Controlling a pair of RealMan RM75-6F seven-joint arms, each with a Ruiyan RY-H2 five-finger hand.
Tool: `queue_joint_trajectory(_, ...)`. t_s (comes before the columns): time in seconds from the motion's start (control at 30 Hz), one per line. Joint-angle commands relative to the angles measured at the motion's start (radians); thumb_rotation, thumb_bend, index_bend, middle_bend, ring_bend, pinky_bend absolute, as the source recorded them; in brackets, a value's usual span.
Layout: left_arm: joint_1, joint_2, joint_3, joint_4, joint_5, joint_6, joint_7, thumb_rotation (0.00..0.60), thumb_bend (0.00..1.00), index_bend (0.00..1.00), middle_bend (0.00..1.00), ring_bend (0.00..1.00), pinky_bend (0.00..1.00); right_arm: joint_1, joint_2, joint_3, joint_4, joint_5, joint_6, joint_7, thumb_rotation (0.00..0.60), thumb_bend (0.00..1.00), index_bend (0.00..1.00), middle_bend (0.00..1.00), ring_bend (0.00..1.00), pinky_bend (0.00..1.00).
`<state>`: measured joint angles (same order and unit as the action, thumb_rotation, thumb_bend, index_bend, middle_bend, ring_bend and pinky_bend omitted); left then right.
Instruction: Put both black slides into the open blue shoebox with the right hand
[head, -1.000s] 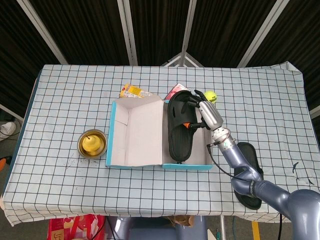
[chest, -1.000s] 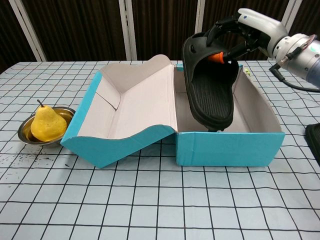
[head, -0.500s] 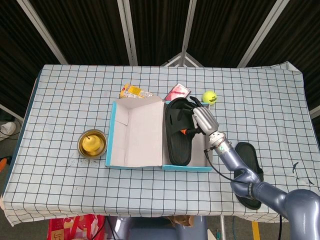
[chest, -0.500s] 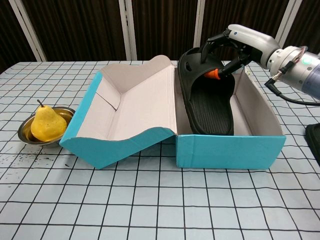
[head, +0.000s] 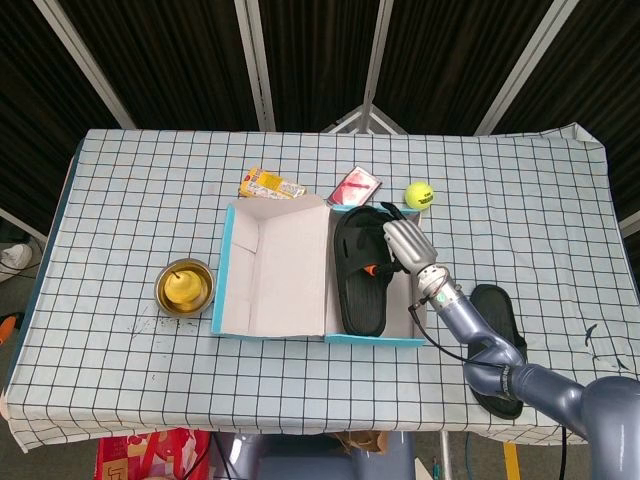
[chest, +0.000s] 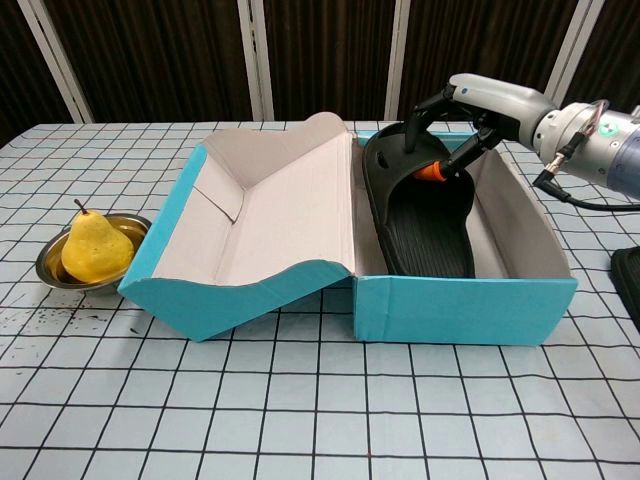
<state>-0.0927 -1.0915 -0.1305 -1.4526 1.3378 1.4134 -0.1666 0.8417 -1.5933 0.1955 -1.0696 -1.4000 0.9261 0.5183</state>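
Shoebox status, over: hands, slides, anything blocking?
Right hand grips first slide, lowering it into blue shoebox. Left hand not in view. Second slide on table right of box. Nothing blocking.

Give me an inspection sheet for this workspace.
Surface: checked tablecloth on a table.
Job's things: first black slide being lowered into the blue shoebox, lid open; second black slide on the table beside the arm.
Clutter: pear in metal bowl, tennis ball, two snack packets.
Hands: right hand grips the slide's strap; left hand not seen.
Cables: black cable along right forearm.
Surroundings: dark curtain behind.
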Motion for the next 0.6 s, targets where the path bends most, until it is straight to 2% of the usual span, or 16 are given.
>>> queue_joint_trajectory(0.03, 0.000, 0.000, 0.000, 0.000, 0.000, 0.001, -0.001, 0.600, 0.36, 0.00, 0.00, 0.00, 0.07, 0.005, 0.017, -0.001, -0.027, 0.014, -0.028, -0.033, 0.600, 0.29, 0.54, 0.54, 0.24, 0.00)
queue_joint_trajectory(0.6, 0.001, 0.004, -0.001, 0.004, 0.004, 0.004, -0.022, 0.600, 0.36, 0.00, 0.00, 0.00, 0.07, 0.035, 0.068, 0.003, -0.143, 0.097, -0.155, -0.204, 0.600, 0.29, 0.54, 0.54, 0.24, 0.00)
